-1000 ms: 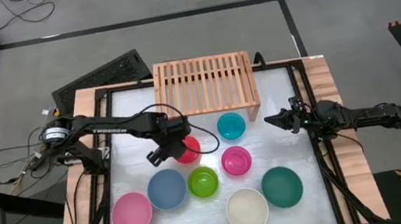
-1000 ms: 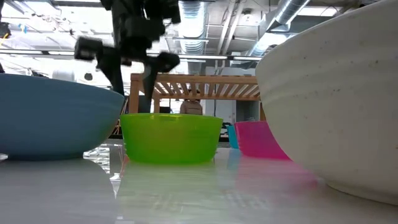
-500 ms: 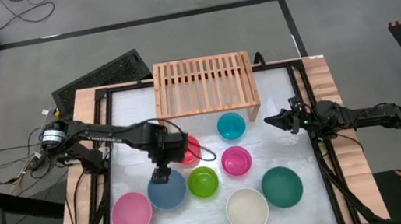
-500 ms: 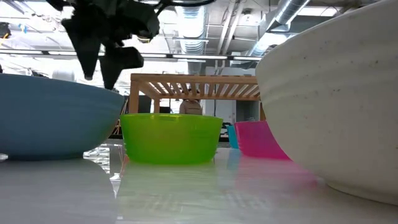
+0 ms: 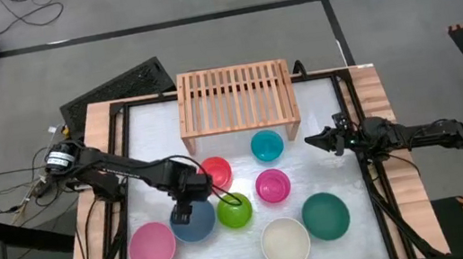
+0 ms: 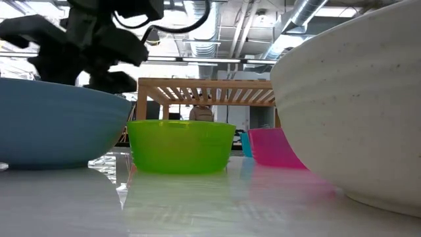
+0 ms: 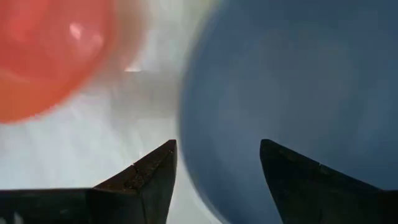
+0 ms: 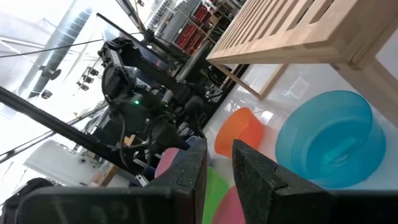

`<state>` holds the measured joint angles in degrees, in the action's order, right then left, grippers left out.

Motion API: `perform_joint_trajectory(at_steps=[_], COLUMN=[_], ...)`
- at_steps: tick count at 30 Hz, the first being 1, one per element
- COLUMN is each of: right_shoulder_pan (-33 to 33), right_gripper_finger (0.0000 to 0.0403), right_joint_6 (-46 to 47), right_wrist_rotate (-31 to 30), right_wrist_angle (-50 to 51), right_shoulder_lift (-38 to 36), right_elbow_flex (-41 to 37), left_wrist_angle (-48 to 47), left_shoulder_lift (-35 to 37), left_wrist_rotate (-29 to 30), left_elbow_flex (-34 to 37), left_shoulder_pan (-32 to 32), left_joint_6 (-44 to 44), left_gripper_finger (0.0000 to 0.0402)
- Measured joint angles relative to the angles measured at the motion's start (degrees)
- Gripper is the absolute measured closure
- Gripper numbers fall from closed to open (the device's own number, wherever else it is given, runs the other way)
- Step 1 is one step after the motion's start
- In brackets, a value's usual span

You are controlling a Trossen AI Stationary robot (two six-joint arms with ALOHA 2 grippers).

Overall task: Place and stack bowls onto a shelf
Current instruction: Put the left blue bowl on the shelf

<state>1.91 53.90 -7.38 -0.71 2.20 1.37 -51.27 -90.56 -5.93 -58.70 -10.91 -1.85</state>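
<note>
Eight bowls stand on the white table top: pink [image 5: 152,246], blue [image 5: 195,223], lime green [image 5: 235,211], red [image 5: 216,171], cyan [image 5: 266,145], magenta [image 5: 273,185], cream-white [image 5: 285,243] and dark teal [image 5: 325,215]. The wooden shelf [image 5: 235,99] stands at the far edge with nothing on it. My left gripper [image 5: 183,214] is open and points down over the blue bowl's far rim [image 7: 186,124]. In its wrist view one finger [image 7: 149,180] stands outside the rim and the other [image 7: 298,180] over the inside; I see no touch. My right gripper [image 5: 315,140] waits, part open, at the table's right edge.
The lime green bowl [image 6: 181,145] sits just right of the blue bowl [image 6: 59,125], and the red bowl [image 7: 50,50] just beyond it. A black frame [image 5: 118,163] edges the table. Bare table lies between the shelf and the bowls on the left.
My left gripper has moved from beside the red bowl toward the table's near edge and come down over the blue bowl's far rim. No bowl has moved. My right arm has kept still.
</note>
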Motion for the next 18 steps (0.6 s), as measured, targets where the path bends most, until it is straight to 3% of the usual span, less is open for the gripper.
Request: perform_joint_trajectory(at_steps=[3,9,18], right_shoulder_pan=[0.0,0.0,0.0], right_gripper_finger=[0.03,0.03,0.03], right_joint_6=[-0.2,-0.3,-0.4], right_wrist_rotate=[0.0,0.0,0.0], right_wrist_angle=[0.1,0.1,0.3], right_shoulder_lift=[0.0,0.0,0.0], right_elbow_flex=[0.0,0.0,0.0], left_wrist_angle=[0.7,1.9,-1.3], left_shoulder_lift=[0.0,0.0,0.0], left_wrist_rotate=[-1.1,-1.2,-7.1], left_elbow_flex=[0.9,1.1,-5.4], left_shoulder_pan=[0.2,0.4,1.2], left_joint_6=[-0.2,-3.0,-14.8], left_gripper_finger=[0.0236,0.0385,0.0401])
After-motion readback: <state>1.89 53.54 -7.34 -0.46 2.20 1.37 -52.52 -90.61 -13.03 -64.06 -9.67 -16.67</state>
